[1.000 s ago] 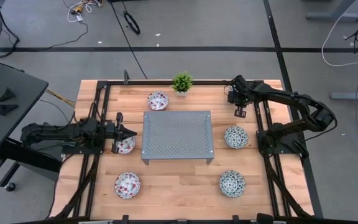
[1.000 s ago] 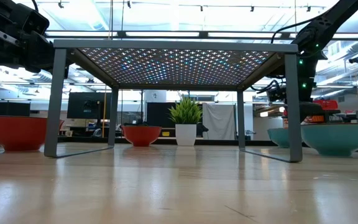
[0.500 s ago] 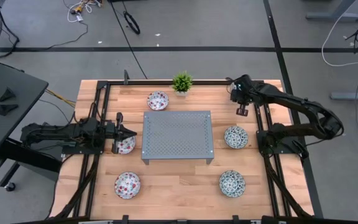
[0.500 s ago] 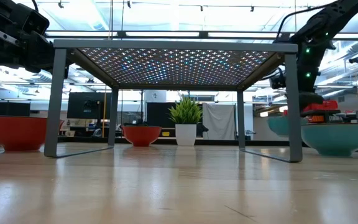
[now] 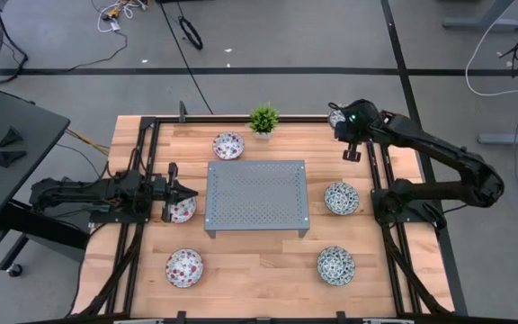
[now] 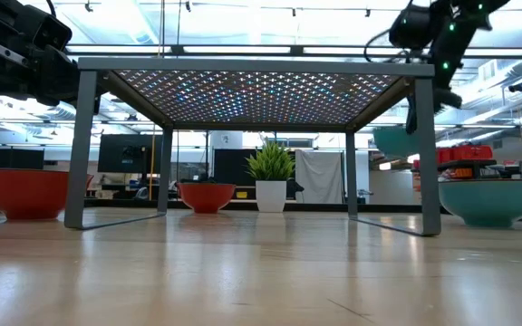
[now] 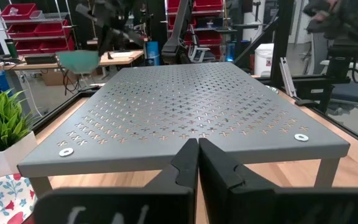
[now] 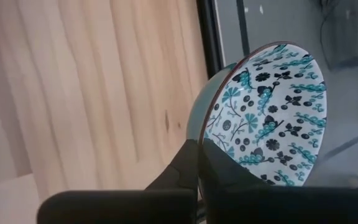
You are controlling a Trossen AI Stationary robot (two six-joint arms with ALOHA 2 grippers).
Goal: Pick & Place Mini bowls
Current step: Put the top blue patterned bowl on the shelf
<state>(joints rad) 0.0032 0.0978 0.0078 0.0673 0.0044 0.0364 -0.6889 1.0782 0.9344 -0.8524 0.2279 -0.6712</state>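
My right gripper (image 5: 341, 121) hangs over the table's far right corner, shut on a mini bowl with a dark blue-green pattern (image 8: 272, 106). In the low view this bowl (image 6: 394, 140) floats above the table. Two more blue-green bowls (image 5: 341, 198) (image 5: 335, 265) rest on their bases to the right of the grey perforated rack (image 5: 257, 198). Red-spotted bowls sit at the far side (image 5: 228, 145), the left (image 5: 181, 211) and the near left (image 5: 184, 267). My left gripper (image 5: 192, 191) is shut and level beside the rack's left edge, above the left red bowl. My right gripper pinches the blue-green bowl by its rim (image 8: 209, 134), one finger inside the bowl and one against its outer wall. The fingers slant down from above. The bowl is lifted clear of the table and hangs tilted, its mouth turned sideways.
A small potted plant (image 5: 263, 119) stands at the far edge behind the rack. Black rails (image 5: 380, 180) run along the table's left and right sides. Bare wood lies in front of the rack.
My right gripper has risen and drawn toward the table's far right corner, tipping further as it went. The blue-green bowl has gone up with it, from table level to clear of the table. My left arm has kept still.
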